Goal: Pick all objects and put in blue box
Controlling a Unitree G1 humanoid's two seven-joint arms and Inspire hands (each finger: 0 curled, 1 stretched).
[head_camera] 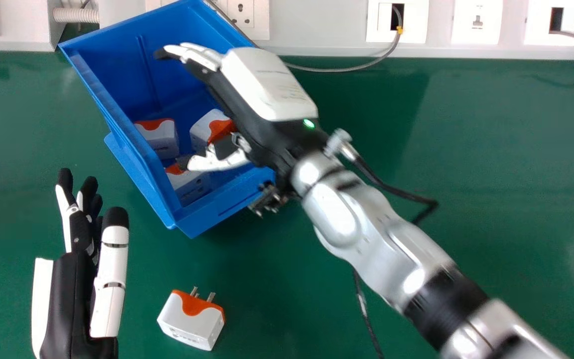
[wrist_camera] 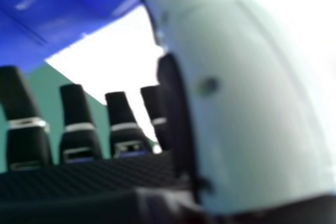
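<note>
My right hand (head_camera: 267,89) is over the blue box (head_camera: 142,164) in the head view, its fingers extended and its thumb apart, with nothing held. Inside the box lie three white-and-orange adapters: one at the left (head_camera: 160,137), one beside the hand (head_camera: 210,127) and one partly behind the thumb (head_camera: 190,184). A fourth adapter (head_camera: 192,321) rests on the green table, prongs toward the box. Left of it, my left hand (head_camera: 75,294) is open and empty. In the right hand view, my right hand (wrist_camera: 79,124) shows straight fingers, near the blue box (wrist_camera: 58,14).
White wall panels with sockets (head_camera: 239,12) run along the table's back edge. A grey cable (head_camera: 357,69) hangs behind the box, and a black cable (head_camera: 364,304) trails under the right forearm. Green table surface (head_camera: 491,174) extends to the right.
</note>
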